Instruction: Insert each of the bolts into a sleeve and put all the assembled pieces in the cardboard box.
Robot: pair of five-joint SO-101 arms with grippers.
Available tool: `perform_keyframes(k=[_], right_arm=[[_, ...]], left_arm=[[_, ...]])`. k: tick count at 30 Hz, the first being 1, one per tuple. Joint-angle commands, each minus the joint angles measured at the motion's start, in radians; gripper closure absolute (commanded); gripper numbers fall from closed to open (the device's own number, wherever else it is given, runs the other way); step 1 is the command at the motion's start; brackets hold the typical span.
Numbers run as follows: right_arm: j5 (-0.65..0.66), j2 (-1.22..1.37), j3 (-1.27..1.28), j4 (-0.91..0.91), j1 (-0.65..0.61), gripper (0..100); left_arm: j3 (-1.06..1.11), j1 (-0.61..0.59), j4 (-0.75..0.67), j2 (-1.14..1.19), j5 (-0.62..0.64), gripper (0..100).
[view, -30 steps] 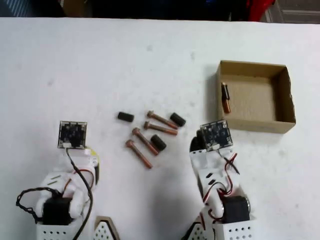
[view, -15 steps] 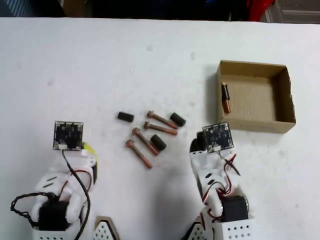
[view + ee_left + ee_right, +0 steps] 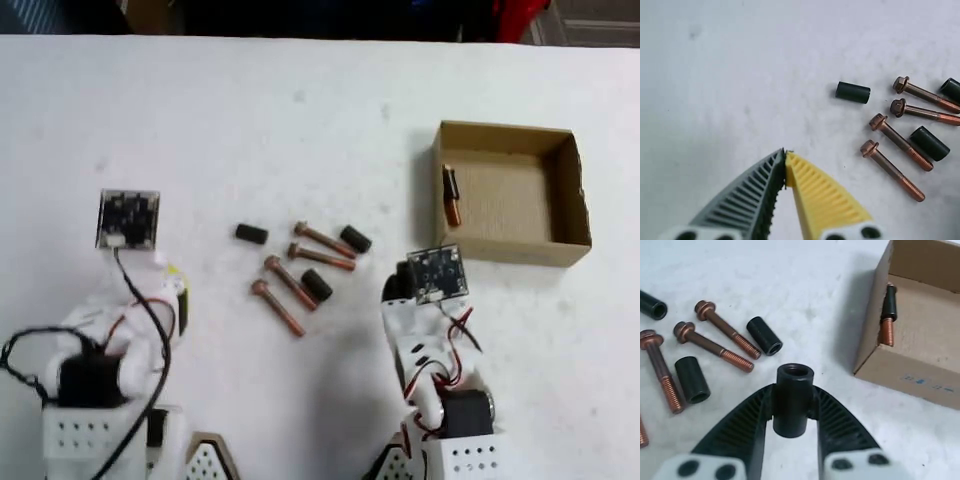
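Several copper bolts (image 3: pixel 292 280) lie loose mid-table with three black sleeves (image 3: pixel 317 285) among them. My right gripper (image 3: pixel 792 396) is shut on a fourth black sleeve (image 3: pixel 793 412), held upright, its open end up, just above the table between the bolts (image 3: pixel 726 329) and the cardboard box (image 3: pixel 875 340). My left gripper (image 3: pixel 785 153) is shut with nothing in it, over bare table to the left of the bolts (image 3: pixel 892 169) and the nearest sleeve (image 3: pixel 853 92). The cardboard box (image 3: pixel 559 246) holds one assembled bolt and sleeve (image 3: pixel 451 195) by its left wall.
The white table (image 3: pixel 300 120) has free room at the back and far left. Both arm bases (image 3: pixel 95 400) stand at the front edge. The box sits just beyond the right arm (image 3: pixel 430 340).
The left arm has moved away from the front edge and slightly left. The right arm has hardly shifted, still holding the sleeve.
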Motion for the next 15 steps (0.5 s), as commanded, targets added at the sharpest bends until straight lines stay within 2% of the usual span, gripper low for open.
perform_keyframes(k=[1, 5, 10, 15], right_arm=[[-0.008, -0.01, 0.017, -0.082, 0.042, 98.2], [-0.008, -0.01, 0.049, -0.13, 0.039, 98.2], [-0.008, -0.01, 0.052, -0.131, 0.039, 98.2], [-0.008, -0.008, 0.054, -0.13, 0.039, 98.2]], left_arm=[[-0.072, 0.004, -0.058, 0.102, -0.006, 98], [-0.106, 0.041, -0.057, 0.179, 0.028, 97], [-0.146, 0.177, -0.06, 0.268, 0.109, 97], [-0.195, 0.28, -0.063, 0.372, 0.13, 97]])
